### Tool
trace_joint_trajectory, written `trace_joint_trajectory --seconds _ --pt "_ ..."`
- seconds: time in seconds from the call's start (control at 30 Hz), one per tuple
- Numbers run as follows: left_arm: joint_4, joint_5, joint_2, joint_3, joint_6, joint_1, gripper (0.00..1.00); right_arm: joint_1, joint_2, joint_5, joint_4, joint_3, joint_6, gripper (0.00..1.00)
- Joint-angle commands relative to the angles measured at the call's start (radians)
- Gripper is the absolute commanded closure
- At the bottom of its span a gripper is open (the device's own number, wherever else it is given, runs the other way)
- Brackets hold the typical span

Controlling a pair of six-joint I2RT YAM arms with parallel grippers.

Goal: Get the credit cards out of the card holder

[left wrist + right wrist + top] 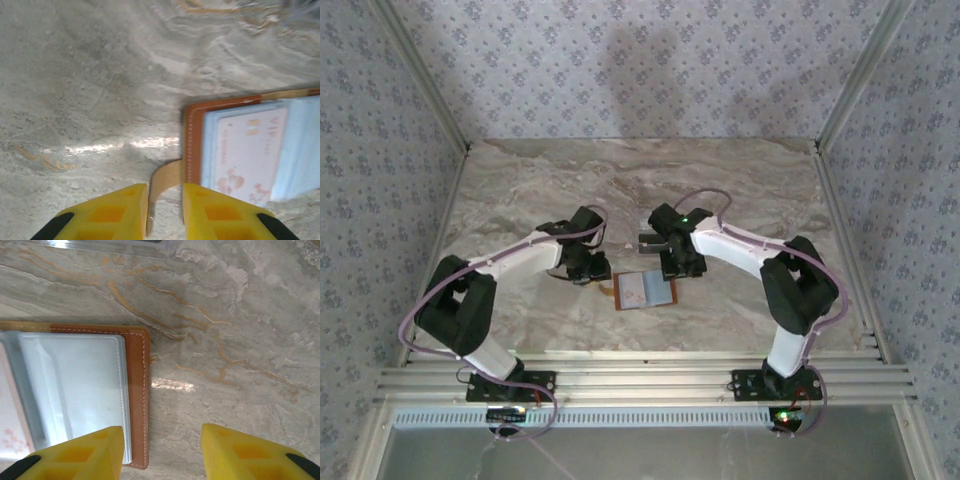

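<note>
The card holder (645, 291) lies open on the desk (750, 180) between my arms, sleeves up, so the credit cards (247, 150) face the cameras; a pink one sits tucked in its clear pocket. My left end effector (165, 202) is slightly parted above the leather closure tab (166, 175), not clamping it. The right end effector (162, 445) is spread wide over the holder's opposite edge, holding nothing, placed, I judge, to steady that side.

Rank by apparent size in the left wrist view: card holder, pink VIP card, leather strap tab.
1. card holder: largest, even though the frame edge crops it.
2. pink VIP card: sits within the holder's outline.
3. strap tab: clearly smallest.
</note>
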Motion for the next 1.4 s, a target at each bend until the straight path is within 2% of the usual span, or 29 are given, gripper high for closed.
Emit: trace_joint_trajectory --seconds 0.0,0.17,0.43,0.63,1.07,1.37 --pt "-0.058 -0.045 -0.028 0.072 0.0 -0.044 0.73 -0.02 -0.063 -0.13 0.073 -0.039 -0.016 0.55" --pt "-0.08 -0.046 0.037 0.135 -0.017 -0.1 0.73 -0.042 -0.084 -0.314 0.237 -0.122 0.028 0.59" --pt "-0.019 -0.017 0.162 0.12 -0.026 -0.12 0.75 -0.045 -0.064 -0.445 0.399 -0.18 0.101 0.66" --pt "-0.017 -0.023 0.221 0.114 -0.02 -0.124 0.77 -0.04 -0.028 -0.494 0.448 -0.188 0.113 0.75" --pt "-0.033 -0.039 0.251 0.1 -0.01 -0.123 0.79 -0.019 0.051 -0.562 0.523 -0.18 0.139 0.77" --pt "-0.041 -0.04 0.251 0.1 -0.004 -0.124 0.8 -0.01 0.091 -0.532 0.504 -0.17 0.128 0.78"
